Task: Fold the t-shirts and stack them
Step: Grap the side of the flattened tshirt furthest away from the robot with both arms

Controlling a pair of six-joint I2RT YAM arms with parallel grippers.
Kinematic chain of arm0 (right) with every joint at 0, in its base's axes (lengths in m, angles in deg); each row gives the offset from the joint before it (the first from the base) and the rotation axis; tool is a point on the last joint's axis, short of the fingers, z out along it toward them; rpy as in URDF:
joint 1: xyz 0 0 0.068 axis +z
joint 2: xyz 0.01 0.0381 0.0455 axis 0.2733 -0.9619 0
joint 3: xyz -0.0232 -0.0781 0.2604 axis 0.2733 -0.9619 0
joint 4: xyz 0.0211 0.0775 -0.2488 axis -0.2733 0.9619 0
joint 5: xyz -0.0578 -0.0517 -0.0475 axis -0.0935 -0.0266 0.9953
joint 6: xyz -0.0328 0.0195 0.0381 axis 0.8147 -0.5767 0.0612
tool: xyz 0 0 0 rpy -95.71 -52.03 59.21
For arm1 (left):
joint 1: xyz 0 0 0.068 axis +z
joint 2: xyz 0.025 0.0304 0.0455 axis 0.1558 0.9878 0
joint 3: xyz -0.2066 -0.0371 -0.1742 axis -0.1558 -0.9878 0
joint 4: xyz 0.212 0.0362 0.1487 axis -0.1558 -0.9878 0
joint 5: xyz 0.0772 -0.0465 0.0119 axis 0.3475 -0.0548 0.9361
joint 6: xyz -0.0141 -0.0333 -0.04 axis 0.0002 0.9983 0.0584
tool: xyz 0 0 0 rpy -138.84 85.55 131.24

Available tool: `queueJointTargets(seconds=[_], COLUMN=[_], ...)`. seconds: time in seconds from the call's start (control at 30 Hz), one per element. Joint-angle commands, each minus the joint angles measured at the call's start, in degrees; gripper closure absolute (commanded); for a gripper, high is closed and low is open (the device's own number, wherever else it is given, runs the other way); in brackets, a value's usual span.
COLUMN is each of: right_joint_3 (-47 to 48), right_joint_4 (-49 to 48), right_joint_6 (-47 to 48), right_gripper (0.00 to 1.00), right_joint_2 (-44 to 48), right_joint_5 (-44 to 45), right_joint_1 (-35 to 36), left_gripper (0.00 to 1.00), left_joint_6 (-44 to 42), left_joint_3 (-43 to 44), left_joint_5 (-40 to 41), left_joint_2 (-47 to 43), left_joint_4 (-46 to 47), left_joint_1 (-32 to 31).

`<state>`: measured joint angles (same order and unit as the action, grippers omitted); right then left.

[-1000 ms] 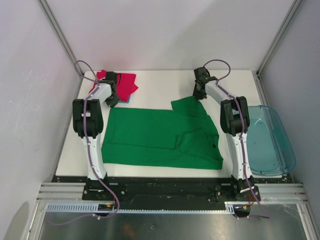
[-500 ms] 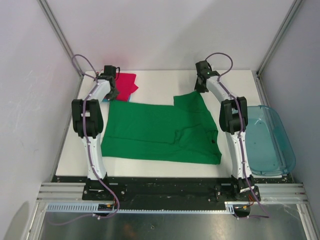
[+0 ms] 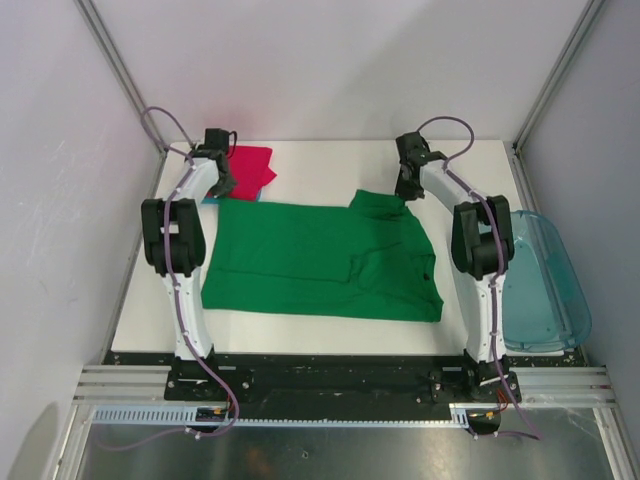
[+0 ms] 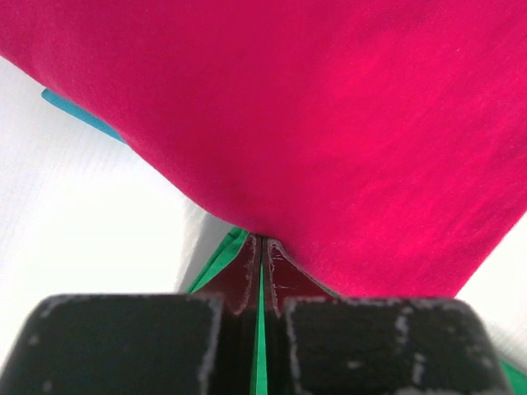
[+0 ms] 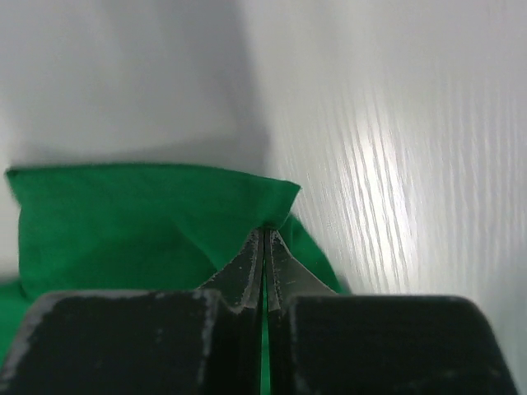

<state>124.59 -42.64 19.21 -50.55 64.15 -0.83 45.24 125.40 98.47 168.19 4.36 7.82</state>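
"What's lying on the surface [image 3: 320, 160]?"

"Mostly the green t-shirt [image 3: 300, 265], spread flat across the middle, with its right part bunched and doubled over. The bin [image 3: 555, 290] sits off the right edge. The magenta t-shirt [image 3: 255, 165] lies at the far left corner, and a sliver of the light blue t-shirt [image 4: 78, 115] peeks from under it."

"And the 2 hands?"

"Both are pinched shut on the green t-shirt's far edge. The left hand [image 3: 220, 190] has the far left corner, just beside the magenta t-shirt. The right hand [image 3: 405, 188] has the far right corner, with a small peak of cloth at its tips."

"So a fold toward the near side?"

"That's my guess. To do it well, I'd raise both corners together at the same height and hold the far edge taut between them, so the cloth doesn't sag. Then I'd carry it over and lay it square on the near hem."

"Anything to watch?"

"2 things. In the left wrist view, magenta cloth meets the fingertips [image 4: 247, 267], and I cannot tell whether any of it is nipped along with the green, so it could drag. The right hand's bite looks thin and could slip under tension."
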Motion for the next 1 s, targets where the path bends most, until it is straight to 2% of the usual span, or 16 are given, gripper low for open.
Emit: queueJointTargets(seconds=[0.0, 0.27, 0.73, 0.97], right_joint_3=[-8.2, -19.7, -33.1, -40.6], right_joint_4=[-3.9, -5.1, -1.1, -1.0], right_joint_6=[-2.5, -5.0, -8.5, -10.2], right_gripper=[1.00, 1.00, 1.00, 1.00], right_joint_2=[13.5, 25.5, 37.7, 41.8], right_joint_5=[0.7, 1.5, 3.4, 4.4], right_joint_1=[1.6, 3.9, 8.1, 10.6], left_gripper=[1.00, 1.00, 1.00, 1.00], left_joint_6=[-2.3, -3.0, -1.0, -1.1], left_joint_3=[-3.1, -10.2, -24.0, -27.9], left_joint_5=[-0.8, -3.1, -2.8, -3.9], left_joint_2=[-3.4, -7.9, -16.6, -18.6], left_joint_4=[2.4, 4.7, 7.1, 7.9], left_joint_1=[1.0, 1.0, 3.5, 3.5])
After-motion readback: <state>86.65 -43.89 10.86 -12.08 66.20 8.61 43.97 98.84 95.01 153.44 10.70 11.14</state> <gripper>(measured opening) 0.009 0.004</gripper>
